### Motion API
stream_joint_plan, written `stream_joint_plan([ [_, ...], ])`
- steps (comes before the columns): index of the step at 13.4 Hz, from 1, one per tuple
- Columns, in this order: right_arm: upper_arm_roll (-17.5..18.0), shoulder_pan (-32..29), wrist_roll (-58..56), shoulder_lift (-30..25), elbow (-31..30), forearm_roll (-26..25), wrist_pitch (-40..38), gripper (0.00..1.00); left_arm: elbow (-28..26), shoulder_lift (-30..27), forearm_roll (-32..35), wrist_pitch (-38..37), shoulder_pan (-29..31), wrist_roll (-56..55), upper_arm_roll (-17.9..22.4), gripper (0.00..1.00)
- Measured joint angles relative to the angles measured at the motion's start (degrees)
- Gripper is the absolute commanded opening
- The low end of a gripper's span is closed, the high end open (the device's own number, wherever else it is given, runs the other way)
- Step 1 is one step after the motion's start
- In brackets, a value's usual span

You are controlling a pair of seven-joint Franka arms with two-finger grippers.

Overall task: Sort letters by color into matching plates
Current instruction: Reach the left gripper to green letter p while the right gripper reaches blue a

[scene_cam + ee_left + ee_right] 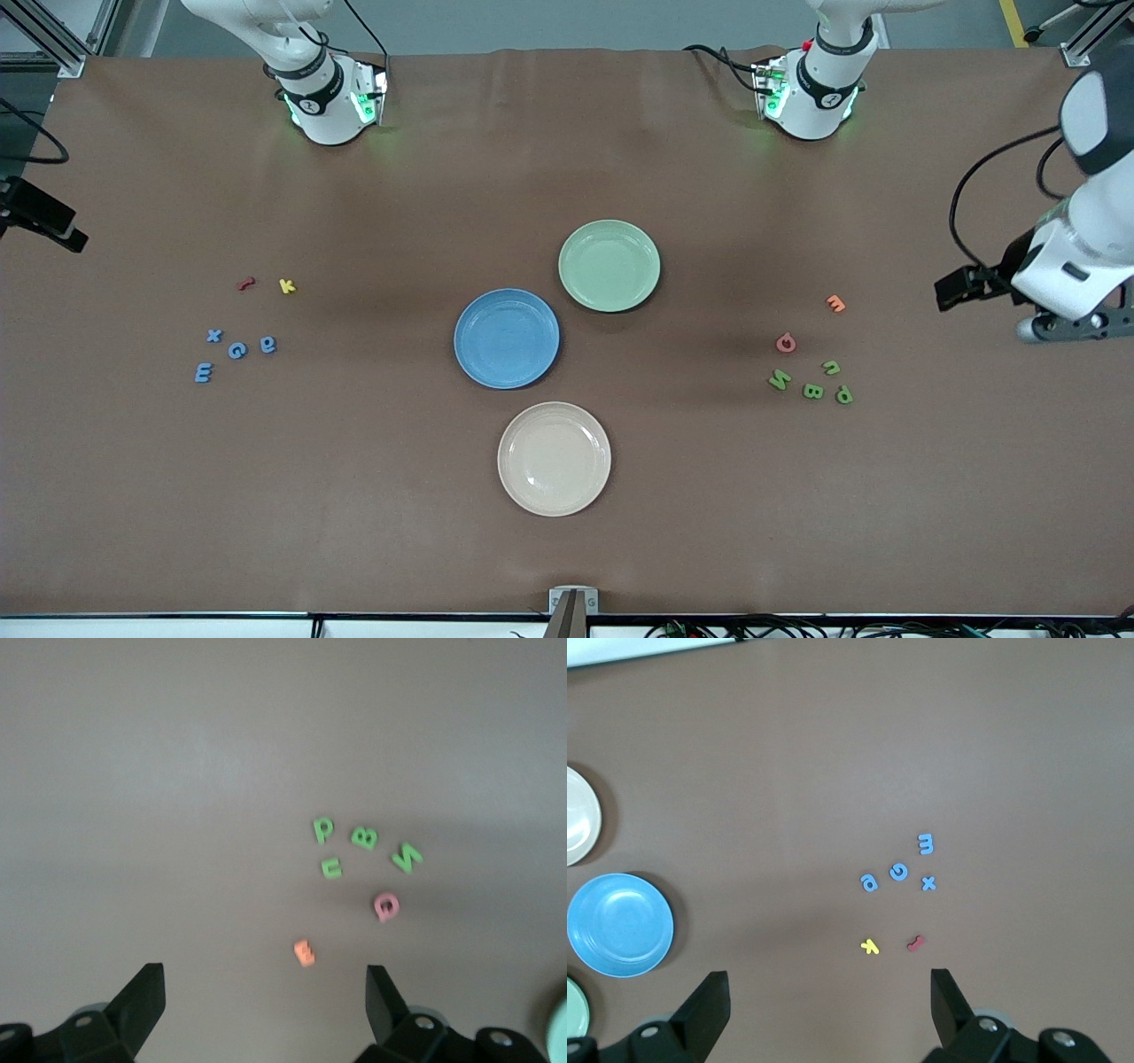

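Note:
The blue plate (506, 338) and the pale green plate (609, 265) sit mid-table, both empty. Several blue letters (236, 350) lie in a cluster toward the right arm's end of the table. Several green letters (812, 391) lie toward the left arm's end. My left gripper (266, 979) hangs open and empty high over the table's left-arm end (1067, 326), beside the green letters (364, 837). My right gripper (828, 983) is open and empty, high above the blue letters (898, 871), with the blue plate (620, 924) off to one side.
A cream plate (554, 458) lies nearer the front camera than the blue plate. A red letter (246, 283) and a yellow letter (286, 285) lie beside the blue ones. A pink letter (785, 342) and an orange letter (834, 304) lie by the green ones.

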Motion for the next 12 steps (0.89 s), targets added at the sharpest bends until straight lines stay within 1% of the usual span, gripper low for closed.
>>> stream_joint_plan([
  [3, 0.2, 0.3, -0.1, 3.6, -2.3, 0.4, 0.0, 1.0, -7.3, 3.3, 0.0, 13.6, 1.3, -0.3, 0.0, 1.0],
  [5, 0.3, 0.5, -1.5, 7.1, -4.1, 0.5, 1.8, 1.0, -9.7, 6.4, 0.0, 19.0, 1.5, -3.1, 0.0, 1.0],
  [7, 0.3, 0.6, -6.4, 9.9, -8.2, 0.5, 8.0, 1.0, -10.2, 10.0, 0.0, 22.8, 1.5, -7.4, 0.0, 0.98],
  [8, 0.3, 0.6, -9.0, 10.6, -11.1, 0.5, 12.0, 1.0, -10.2, 11.6, 0.0, 24.3, 1.4, -8.9, 0.0, 0.95],
  [12, 0.0, 0.3, -22.4, 11.3, -22.4, 0.5, 26.3, 1.0, -10.2, 17.3, 0.0, 27.9, 1.2, -12.0, -0.1, 0.87],
])
